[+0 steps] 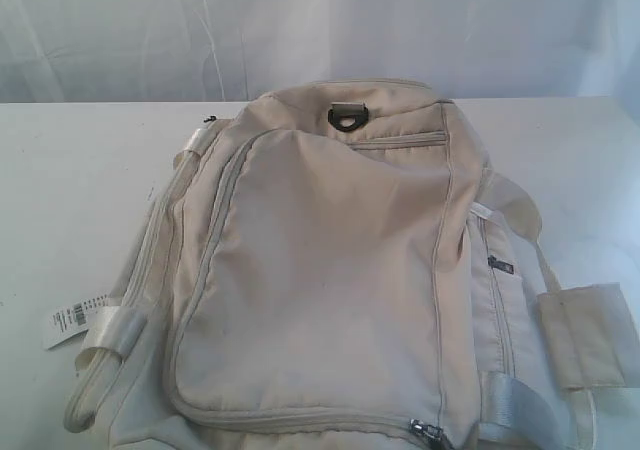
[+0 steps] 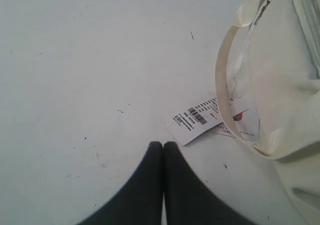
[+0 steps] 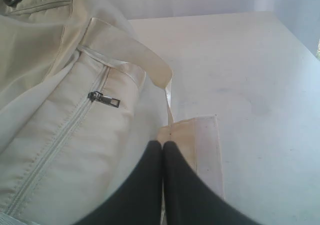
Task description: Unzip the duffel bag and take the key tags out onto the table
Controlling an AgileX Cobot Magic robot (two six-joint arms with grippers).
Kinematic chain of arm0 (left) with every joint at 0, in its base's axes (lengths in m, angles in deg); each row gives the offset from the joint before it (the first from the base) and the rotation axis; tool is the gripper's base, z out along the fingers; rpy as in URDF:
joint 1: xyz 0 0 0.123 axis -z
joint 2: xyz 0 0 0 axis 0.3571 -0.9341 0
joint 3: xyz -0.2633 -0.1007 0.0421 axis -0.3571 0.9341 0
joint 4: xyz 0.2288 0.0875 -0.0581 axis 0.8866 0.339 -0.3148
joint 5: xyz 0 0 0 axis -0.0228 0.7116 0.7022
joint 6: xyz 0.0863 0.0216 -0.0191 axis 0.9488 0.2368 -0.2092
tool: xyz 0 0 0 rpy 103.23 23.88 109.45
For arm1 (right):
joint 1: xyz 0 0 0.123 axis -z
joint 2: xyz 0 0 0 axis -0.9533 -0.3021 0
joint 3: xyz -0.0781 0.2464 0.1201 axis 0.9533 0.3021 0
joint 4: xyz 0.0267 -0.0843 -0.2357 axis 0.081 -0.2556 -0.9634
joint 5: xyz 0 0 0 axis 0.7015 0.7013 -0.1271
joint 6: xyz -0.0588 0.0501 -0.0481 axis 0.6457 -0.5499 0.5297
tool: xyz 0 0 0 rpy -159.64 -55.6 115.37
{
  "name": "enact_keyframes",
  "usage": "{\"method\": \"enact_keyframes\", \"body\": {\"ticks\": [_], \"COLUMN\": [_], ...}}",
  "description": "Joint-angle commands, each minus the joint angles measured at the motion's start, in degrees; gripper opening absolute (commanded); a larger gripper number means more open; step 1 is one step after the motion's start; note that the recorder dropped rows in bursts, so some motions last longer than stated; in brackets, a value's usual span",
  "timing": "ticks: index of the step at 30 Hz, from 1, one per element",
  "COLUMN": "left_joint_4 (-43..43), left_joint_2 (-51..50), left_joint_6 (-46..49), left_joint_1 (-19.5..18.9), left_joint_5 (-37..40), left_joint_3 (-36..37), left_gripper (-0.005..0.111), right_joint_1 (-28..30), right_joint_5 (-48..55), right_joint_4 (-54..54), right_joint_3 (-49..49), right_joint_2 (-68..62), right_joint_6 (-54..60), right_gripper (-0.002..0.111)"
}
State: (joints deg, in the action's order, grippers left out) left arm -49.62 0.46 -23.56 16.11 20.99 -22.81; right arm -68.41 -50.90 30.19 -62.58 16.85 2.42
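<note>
Duffel bag [image 1: 320, 270] lies flat on the table [image 1: 70, 180] and fills most of the ext. view. Black D-ring [image 1: 347, 118] sits at its far end, main zip pull [image 1: 427, 431] at the near edge. The flap zip looks closed all round. Neither arm shows in the ext. view.

L gripper [image 2: 163, 145]: seen only from its wrist cam. Both dark fingers are pressed together tip to tip w/ nothing btwn them. It's nearly level over bare tabletop on the bag's left side. Tips are near the barcode label [image 2: 194, 118] and apart from it; they're clear of the table. The pale handle loop [image 2: 220, 80] curves up just past the label, w/ the bag's side behind it.

R gripper [image 3: 163, 144]: same pose, fingers pressed together and holding nothing. It points forward, nearly level, along the bag's right flank. Tips are over the corner of the strap pad [image 3: 205, 155], which lies flat on the table just beside the bag; they're clear of it. Side-pocket zip pull [image 3: 104, 99] is close by, w/ that zip run closed below it. A webbing strap [image 3: 130, 52] crosses above the pocket.
</note>
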Motion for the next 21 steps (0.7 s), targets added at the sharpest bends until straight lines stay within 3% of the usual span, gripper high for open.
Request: {"method": "enact_keyframes", "body": {"ticks": [1, 21], "left_joint_4": [-0.61, -0.61], "left_joint_2": [0.26, 0.26], "left_joint_6": [-0.19, -0.19], "left_joint_1": [-0.22, -0.22], "left_joint_5": [0.03, 2.02], "left_joint_3": [0.18, 0.18], "left_gripper": [0.0, 0.0], "right_joint_1": [-0.26, -0.26], "right_joint_5": [-0.58, -0.58], "right_joint_4": [0.05, 0.05], "right_joint_3": [0.27, 0.27], "right_joint_2": [0.28, 0.28], "right_joint_6": [0.11, 0.11], "right_gripper": [0.0, 0.0]}}
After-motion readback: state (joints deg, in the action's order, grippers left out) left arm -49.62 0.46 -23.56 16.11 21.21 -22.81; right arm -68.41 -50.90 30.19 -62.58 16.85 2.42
